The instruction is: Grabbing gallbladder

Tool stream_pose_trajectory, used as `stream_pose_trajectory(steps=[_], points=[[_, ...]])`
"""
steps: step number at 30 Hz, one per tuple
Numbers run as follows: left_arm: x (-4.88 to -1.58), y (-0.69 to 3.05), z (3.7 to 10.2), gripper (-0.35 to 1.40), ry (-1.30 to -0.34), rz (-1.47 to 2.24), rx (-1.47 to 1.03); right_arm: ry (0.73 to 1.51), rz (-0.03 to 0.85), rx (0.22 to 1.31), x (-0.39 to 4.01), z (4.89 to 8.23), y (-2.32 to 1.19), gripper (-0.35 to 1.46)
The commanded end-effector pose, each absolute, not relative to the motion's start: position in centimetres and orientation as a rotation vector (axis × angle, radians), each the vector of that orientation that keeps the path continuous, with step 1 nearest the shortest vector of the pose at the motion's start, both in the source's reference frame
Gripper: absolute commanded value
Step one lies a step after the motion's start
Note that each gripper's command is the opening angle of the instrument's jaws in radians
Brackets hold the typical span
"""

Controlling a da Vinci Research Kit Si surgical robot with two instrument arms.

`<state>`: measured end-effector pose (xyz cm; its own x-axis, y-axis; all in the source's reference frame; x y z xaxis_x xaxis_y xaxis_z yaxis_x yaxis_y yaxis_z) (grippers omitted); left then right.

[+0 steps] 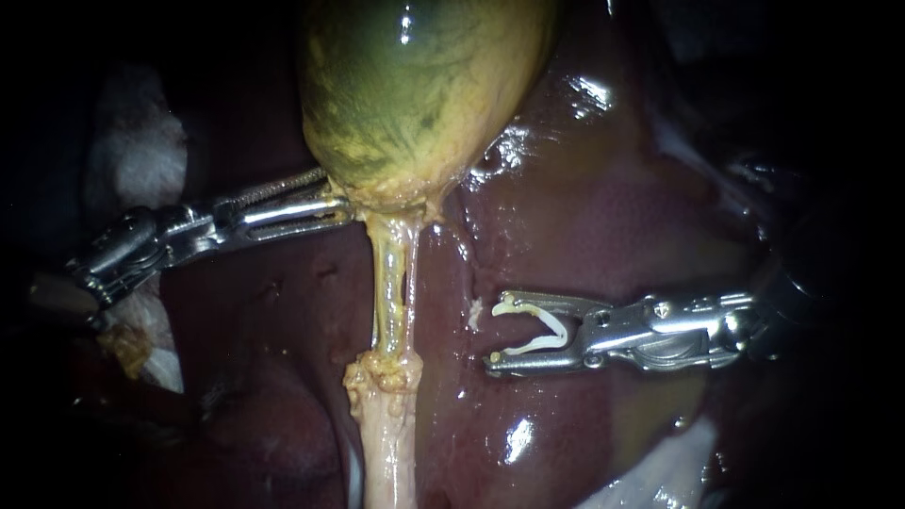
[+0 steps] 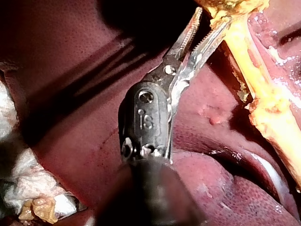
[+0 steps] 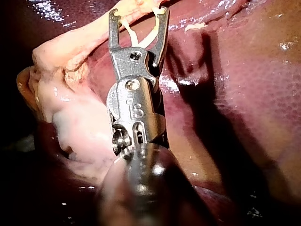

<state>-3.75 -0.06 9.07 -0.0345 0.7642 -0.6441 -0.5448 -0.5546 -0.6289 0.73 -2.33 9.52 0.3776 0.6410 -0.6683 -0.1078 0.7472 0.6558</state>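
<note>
The green-yellow gallbladder [image 1: 415, 94] hangs in the upper middle of the endoscope view, over the dark red liver [image 1: 603, 217]. From its neck a pale yellow tube [image 1: 391, 283] runs down to a knobbly lump [image 1: 382, 375]. My left instrument [image 1: 337, 195] reaches the neck from the left, its serrated jaws a little apart. In the left wrist view its jaws [image 2: 212, 16] show a dark gap, and one tip touches yellow tissue. My right instrument [image 1: 495, 331] lies right of the tube and apart from it, carrying a white clip [image 1: 551, 330] between its spread jaws [image 3: 138, 14].
White gauze [image 1: 141, 151] lies behind the left instrument's shaft, and more gauze [image 1: 660, 471] sits at the lower right. Wet liver surface surrounds the tube on both sides. In the right wrist view, pale fatty tissue [image 3: 70, 108] lies beside the instrument.
</note>
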Motion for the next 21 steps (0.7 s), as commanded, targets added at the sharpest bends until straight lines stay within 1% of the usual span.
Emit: stream_pose_trajectory(steps=[1,5,11,14,21], points=[[-3.75,-0.07,9.08,0.09,-0.258,1.752,-1.281,1.088,0.513,0.569,0.73,9.52,-2.33,0.59],[-3.74,-0.07,9.08,0.03,-0.263,1.747,-1.281,1.088,0.513,0.569,0.73,9.52,-2.33,0.59],[-3.73,-0.10,9.08,-0.12,-0.268,1.738,-1.276,1.088,0.513,0.569,0.73,9.52,-2.33,0.59],[-3.72,-0.10,9.08,-0.16,-0.268,1.737,-1.276,1.088,0.513,0.569,0.73,9.52,-2.33,0.59],[-3.70,-0.11,9.03,-0.16,-0.277,1.732,-1.275,1.088,0.513,0.569,0.73,9.52,-2.33,0.59]])
